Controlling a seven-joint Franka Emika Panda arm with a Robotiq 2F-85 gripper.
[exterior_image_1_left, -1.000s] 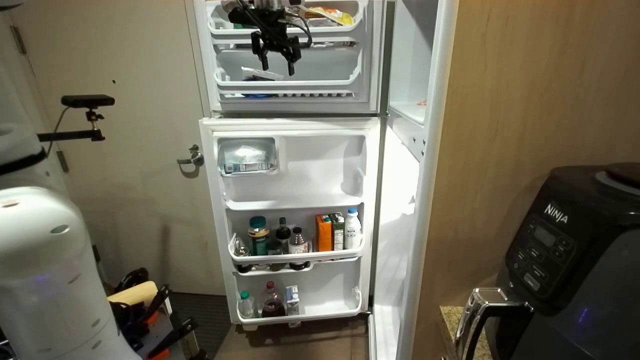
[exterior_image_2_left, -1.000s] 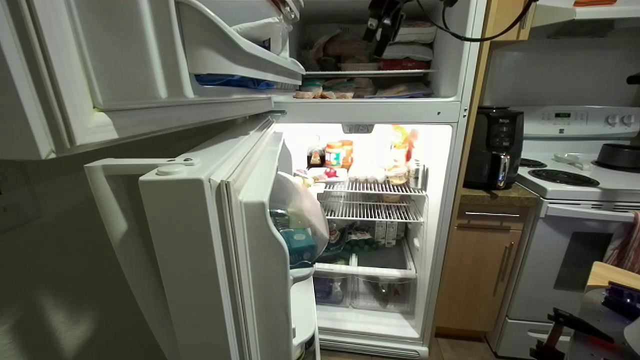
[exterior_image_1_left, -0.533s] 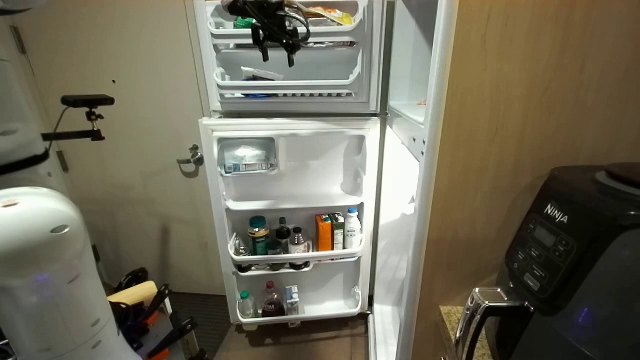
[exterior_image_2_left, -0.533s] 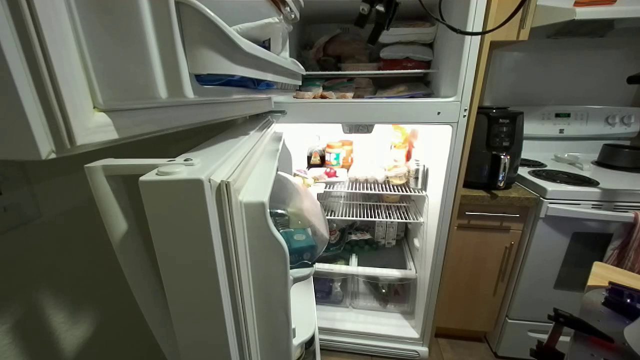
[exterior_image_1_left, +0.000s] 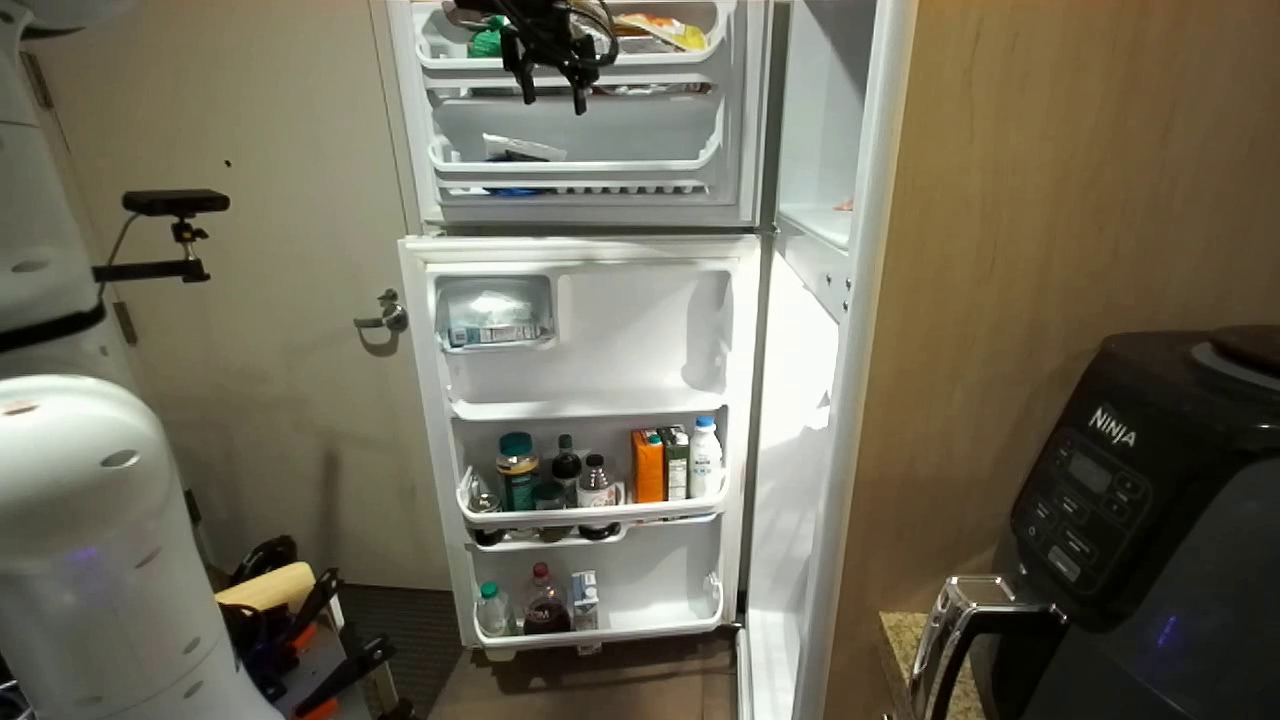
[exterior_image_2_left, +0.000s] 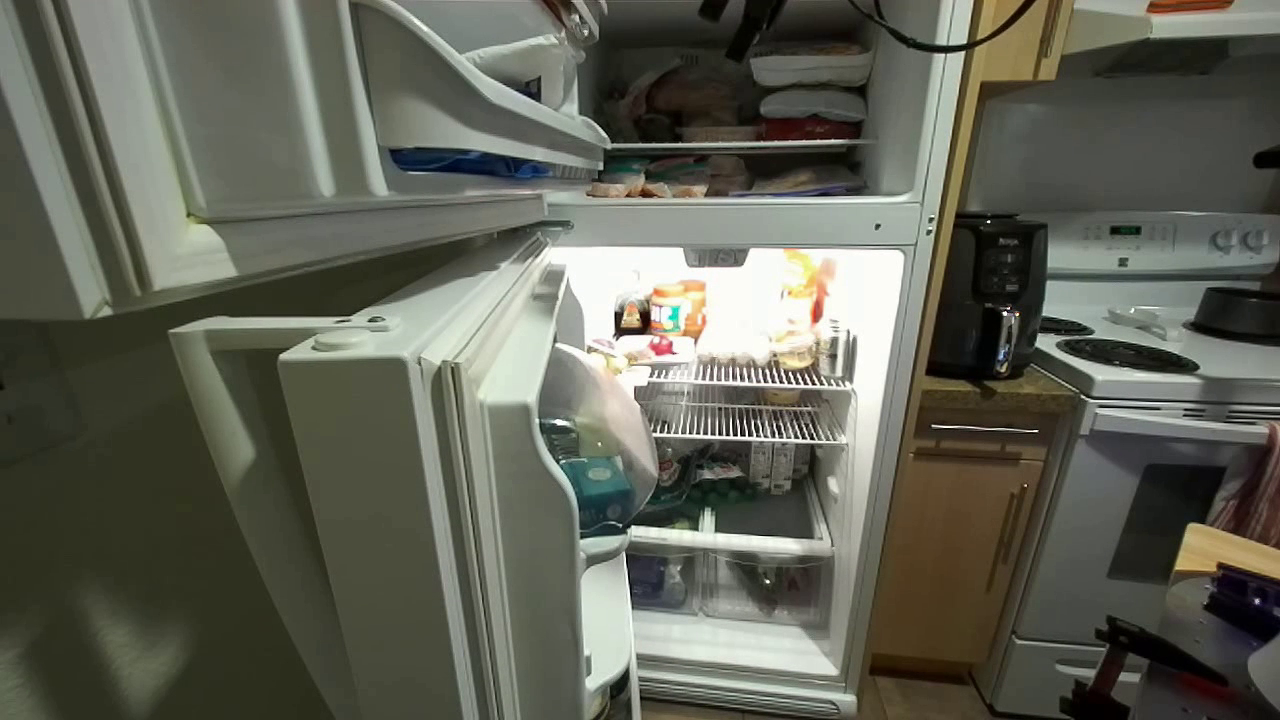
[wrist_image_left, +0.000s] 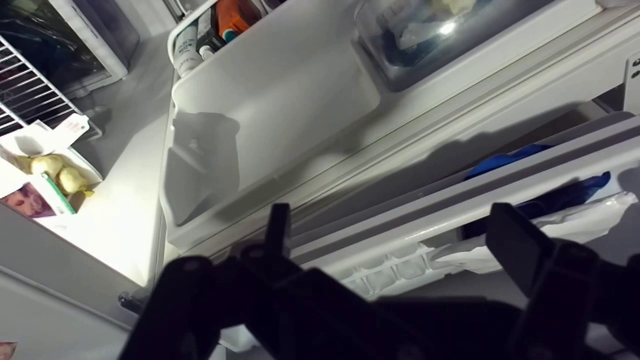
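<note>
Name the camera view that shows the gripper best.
The wrist view: the gripper appears large, both fingers visible and spread apart. In an exterior view, the gripper looks small before the open freezer door; in an exterior view, the top edge cuts off most of the gripper.

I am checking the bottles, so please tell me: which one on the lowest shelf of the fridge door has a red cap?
The bottle of dark liquid, between the clear bottle and the carton; the clear bottle's cap is green.
</note>
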